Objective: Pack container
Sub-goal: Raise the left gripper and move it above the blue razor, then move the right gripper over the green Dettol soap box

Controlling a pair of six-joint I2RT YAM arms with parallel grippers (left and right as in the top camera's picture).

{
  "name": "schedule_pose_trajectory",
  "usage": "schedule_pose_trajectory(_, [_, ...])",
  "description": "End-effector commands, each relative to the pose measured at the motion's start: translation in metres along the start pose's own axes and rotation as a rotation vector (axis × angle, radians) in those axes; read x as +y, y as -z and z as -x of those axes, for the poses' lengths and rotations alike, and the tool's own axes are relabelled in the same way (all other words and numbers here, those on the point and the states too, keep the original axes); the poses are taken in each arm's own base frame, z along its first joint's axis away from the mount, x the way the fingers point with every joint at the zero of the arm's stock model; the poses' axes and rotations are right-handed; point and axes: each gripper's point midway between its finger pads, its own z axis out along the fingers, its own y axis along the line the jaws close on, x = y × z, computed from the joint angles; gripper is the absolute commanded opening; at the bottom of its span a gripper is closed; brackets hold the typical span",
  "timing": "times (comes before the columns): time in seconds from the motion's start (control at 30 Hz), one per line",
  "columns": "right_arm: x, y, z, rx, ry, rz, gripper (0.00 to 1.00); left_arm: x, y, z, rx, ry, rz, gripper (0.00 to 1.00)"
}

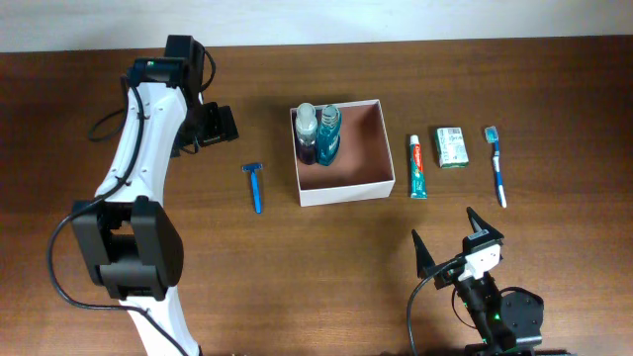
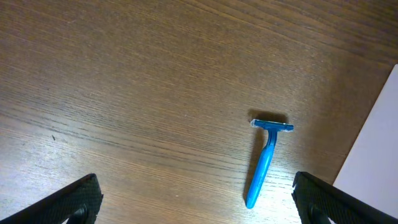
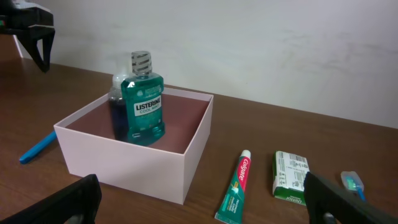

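The container (image 1: 384, 148) is a square white-walled box with a pinkish-brown inside; it also shows in the right wrist view (image 3: 193, 149). Inside, at its left, stand a green mouthwash bottle (image 1: 329, 132) (image 3: 144, 106) and a darker bottle (image 1: 307, 133). A blue razor (image 1: 256, 185) (image 2: 266, 158) lies left of the box. A toothpaste tube (image 1: 417, 166) (image 3: 236, 186), a small green-and-white carton (image 1: 452, 146) (image 3: 290, 174) and a toothbrush (image 1: 497, 163) lie to its right. My left gripper (image 1: 213, 126) (image 2: 196, 202) is open above the table, left of the razor. My right gripper (image 1: 455, 242) (image 3: 202, 205) is open near the front edge.
The wooden table (image 1: 554, 89) ends at a pale wall at the back. The left arm (image 1: 138, 148) reaches along the left side. The right arm's base (image 1: 504, 316) sits at the front right edge.
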Motion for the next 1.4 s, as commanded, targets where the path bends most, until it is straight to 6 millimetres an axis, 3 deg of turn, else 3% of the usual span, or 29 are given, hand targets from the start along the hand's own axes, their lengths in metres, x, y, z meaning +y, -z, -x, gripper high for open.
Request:
schedule_pose_trajectory(0.0, [0.0, 0.0, -0.001, -0.001, -0.011, -0.001, 0.99, 0.003, 0.004, 0.0, -0.012, 0.012, 0.011, 0.99])
schedule_pose_trajectory(0.23, [0.0, 0.0, -0.001, -0.001, -0.011, -0.001, 0.99, 0.003, 0.004, 0.0, -0.012, 0.012, 0.011, 0.99])
schedule_pose_trajectory(0.53, [0.014, 0.001, 0.0, -0.007, -0.011, 0.084, 0.99, 0.004, 0.004, 0.0, -0.013, 0.012, 0.011, 0.99])
schedule_pose_trajectory(0.67, [0.022, 0.002, 0.01, -0.05, 0.004, 0.13, 0.99, 0.003, 0.004, 0.0, -0.012, 0.011, 0.01, 0.99])
schedule_pose_trajectory(0.8, [0.024, 0.005, 0.035, -0.128, 0.033, 0.141, 0.99, 0.003, 0.004, 0.0, -0.012, 0.011, 0.011, 0.99])
schedule_pose_trajectory(1.1, [-0.009, 0.023, 0.116, -0.255, 0.075, -0.056, 0.99, 0.003, 0.004, 0.0, -0.012, 0.011, 0.01, 0.99])
schedule_pose_trajectory(1.23, [-0.025, 0.018, 0.143, -0.168, 0.133, -0.131, 0.99, 0.003, 0.004, 0.0, -0.012, 0.011, 0.01, 0.99])
schedule_pose_trajectory(1.37, [-0.054, 0.003, 0.161, 0.044, 0.18, -0.237, 0.99, 0.003, 0.004, 0.0, -0.012, 0.011, 0.011, 0.99])
